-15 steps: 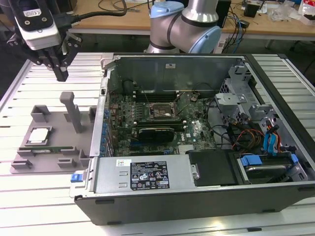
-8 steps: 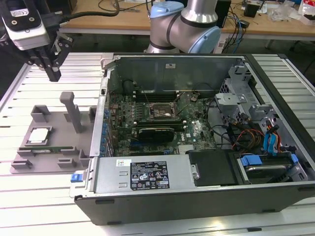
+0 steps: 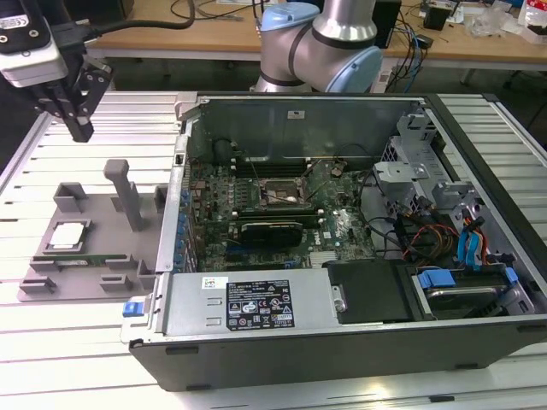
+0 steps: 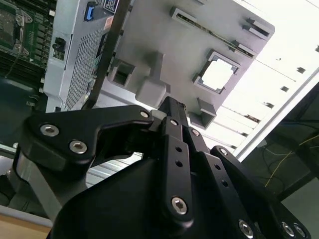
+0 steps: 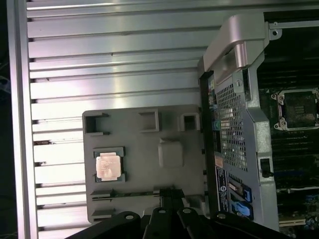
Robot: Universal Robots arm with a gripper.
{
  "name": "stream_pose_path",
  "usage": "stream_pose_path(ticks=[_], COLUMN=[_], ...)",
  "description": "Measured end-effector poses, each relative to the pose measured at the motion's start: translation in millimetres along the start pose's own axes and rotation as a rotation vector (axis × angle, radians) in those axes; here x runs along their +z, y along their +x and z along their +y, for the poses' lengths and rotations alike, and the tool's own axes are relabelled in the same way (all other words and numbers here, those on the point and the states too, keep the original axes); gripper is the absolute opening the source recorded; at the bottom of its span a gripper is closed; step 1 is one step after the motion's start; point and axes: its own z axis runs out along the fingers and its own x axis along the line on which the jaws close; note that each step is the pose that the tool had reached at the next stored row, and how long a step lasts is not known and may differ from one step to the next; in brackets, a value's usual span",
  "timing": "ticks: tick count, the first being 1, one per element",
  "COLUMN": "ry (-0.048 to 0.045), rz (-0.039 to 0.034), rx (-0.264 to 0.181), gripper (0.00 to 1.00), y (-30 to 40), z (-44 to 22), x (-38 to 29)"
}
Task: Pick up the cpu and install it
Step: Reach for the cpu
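One arm, mine, hangs above the grey tray (image 3: 101, 215), its gripper (image 3: 81, 130) pointing down, fingers closed on nothing; the cpu (image 3: 67, 237), a shiny silver square, lies flat in that tray.

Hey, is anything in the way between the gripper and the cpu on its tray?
Nothing visible is. The gripper hangs above the table, and the cpu lies uncovered in a pocket of the tray. The tray's upright post stands to the exterior view's right of the cpu, off the line between them.
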Motion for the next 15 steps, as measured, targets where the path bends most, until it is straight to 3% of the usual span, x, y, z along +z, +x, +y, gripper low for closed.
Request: stream_pose_path(ticks=[6, 15], ry=[0.0001, 0.0001], rz=[0.0000, 0.0001], rx=[0.000, 0.000], gripper=[0.11, 0.11], y=[17.1, 30.2], z=[-1.3, -2.3], x=[-0.1, -0.1])
